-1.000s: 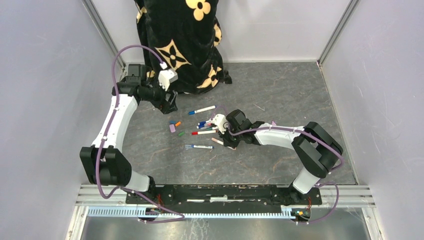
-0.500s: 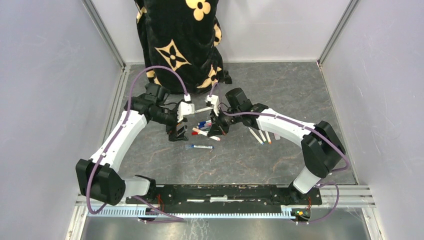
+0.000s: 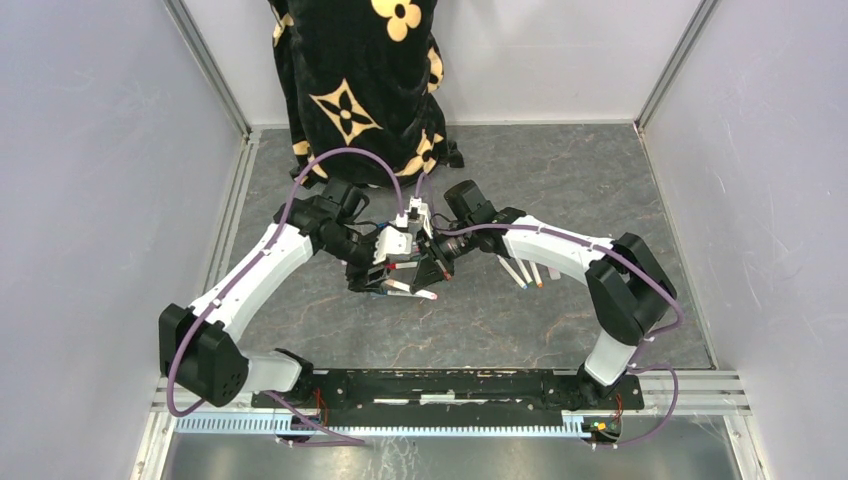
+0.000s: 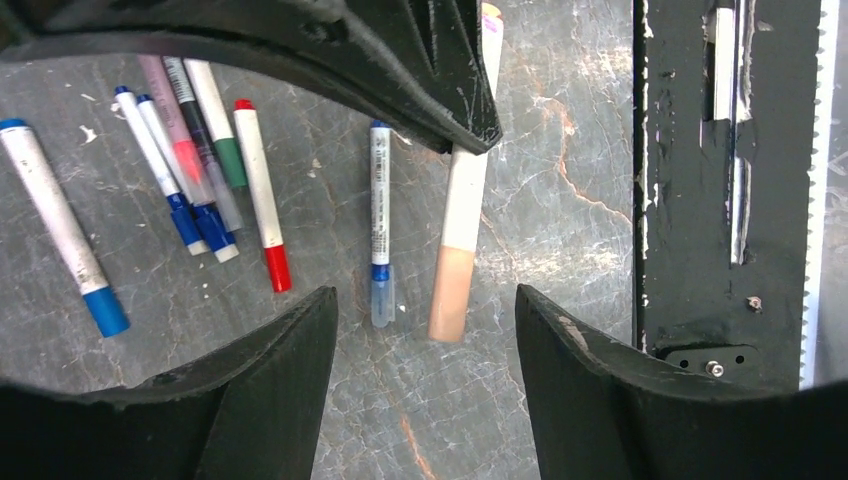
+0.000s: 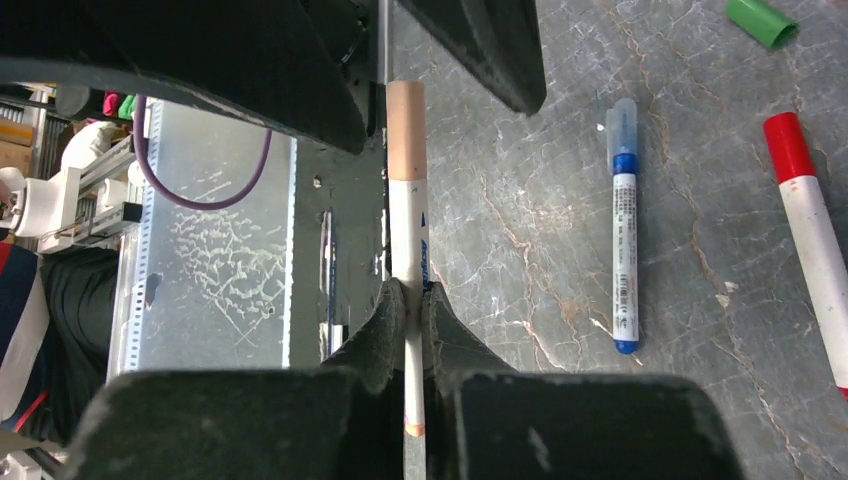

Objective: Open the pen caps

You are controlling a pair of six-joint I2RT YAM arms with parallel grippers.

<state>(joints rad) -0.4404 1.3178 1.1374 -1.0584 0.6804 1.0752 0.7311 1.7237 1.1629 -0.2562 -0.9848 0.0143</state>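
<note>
My right gripper (image 5: 410,292) is shut on the white barrel of a pen (image 5: 408,225), and its peach cap (image 5: 406,130) points away from the jaws. In the left wrist view that peach cap (image 4: 452,290) hangs over the floor between my left gripper's (image 4: 425,296) spread fingers (image 4: 270,390), which do not touch it. The left gripper is open. From above, the left gripper (image 3: 383,270) and right gripper (image 3: 432,265) meet nose to nose over the pens. A blue pen with a clear cap (image 4: 380,220) lies just beside the held one.
Several more capped pens, including a red one (image 4: 262,200) and a blue one (image 4: 60,235), lie fanned out on the grey marbled floor. A loose green cap (image 5: 760,20) lies apart. Three pens (image 3: 525,272) lie on the base-rail side of the right forearm. A black flowered cloth (image 3: 360,80) stands at the back, and the black base rail (image 4: 690,200) is close by.
The left arm swung right and came in to meet the right gripper, and its jaws have narrowed around the cap. The right gripper lifted the peach-capped pen and kept hold of it.
</note>
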